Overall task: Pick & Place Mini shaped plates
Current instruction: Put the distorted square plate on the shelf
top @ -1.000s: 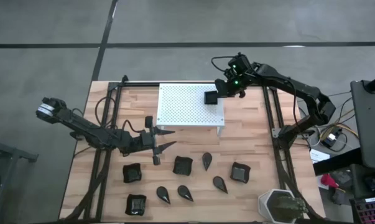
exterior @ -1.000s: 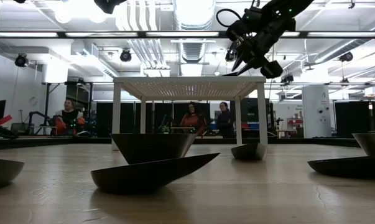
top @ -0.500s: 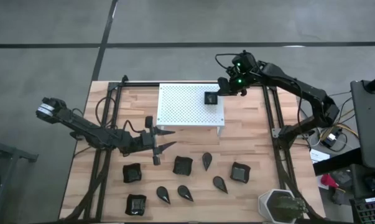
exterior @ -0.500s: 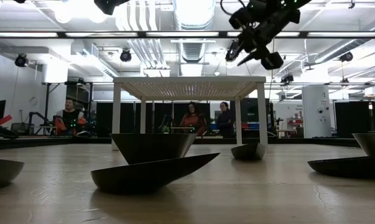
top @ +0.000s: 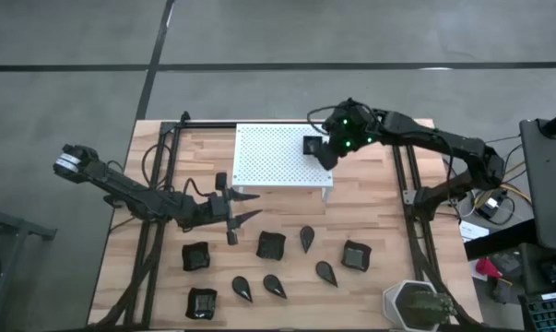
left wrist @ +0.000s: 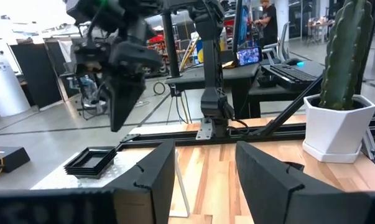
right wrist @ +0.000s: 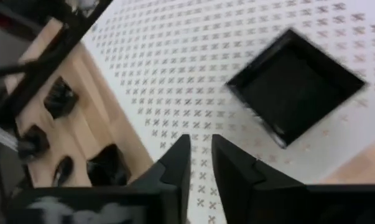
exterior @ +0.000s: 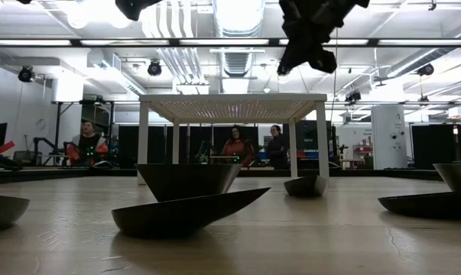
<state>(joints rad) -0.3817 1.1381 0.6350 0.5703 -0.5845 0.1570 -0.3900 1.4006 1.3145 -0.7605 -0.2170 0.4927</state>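
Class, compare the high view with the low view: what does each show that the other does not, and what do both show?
Only the high view shows the stack of square plates on top of the white stand, and the left gripper, open over the table. Only the low view shows people beyond the table. Both show the stand, the right gripper above it, and black plates on the table.

Around my table lies grey floor; ceiling strip lights glow above seated people.
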